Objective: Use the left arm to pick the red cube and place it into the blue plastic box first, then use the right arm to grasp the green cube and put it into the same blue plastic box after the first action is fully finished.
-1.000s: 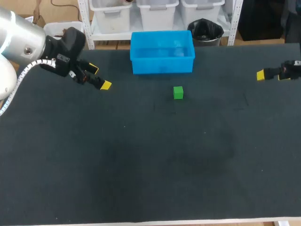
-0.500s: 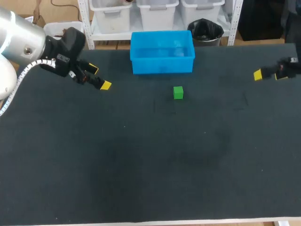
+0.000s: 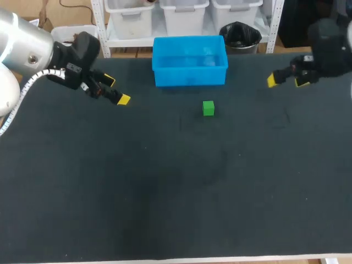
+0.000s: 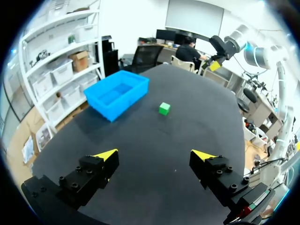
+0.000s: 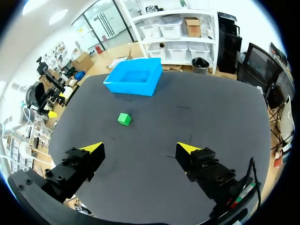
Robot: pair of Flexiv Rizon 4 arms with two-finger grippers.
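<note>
- Left gripper: hangs above the far left part of the table, off to the left of the blue box. Fingers spread wide, nothing in them.
- Left wrist view agrees: both yellow tips of the left gripper stand well apart, with only bare dark table between them.
- Right gripper: above the far right part of the table, to the right of the blue box and at about the same depth. Fingers released and apart, holding nothing.
- Right wrist view agrees: the right gripper has a wide gap between its tips, with table surface showing through it.
- Green cube: sits flat on the table just in front of the blue box, a little right of the box's middle. It is near the box wall but not touching it, and well apart from both grippers.
- Blue box: at the table's far edge, near the middle, open side up, with a long wall facing the robot.
- From the left wrist, the green cube lies ahead of the gripper, with the blue box beside it. The right arm shows beyond the cube.
- From the right wrist, the green cube lies ahead of the gripper, with the blue box further on beyond it.
</note>
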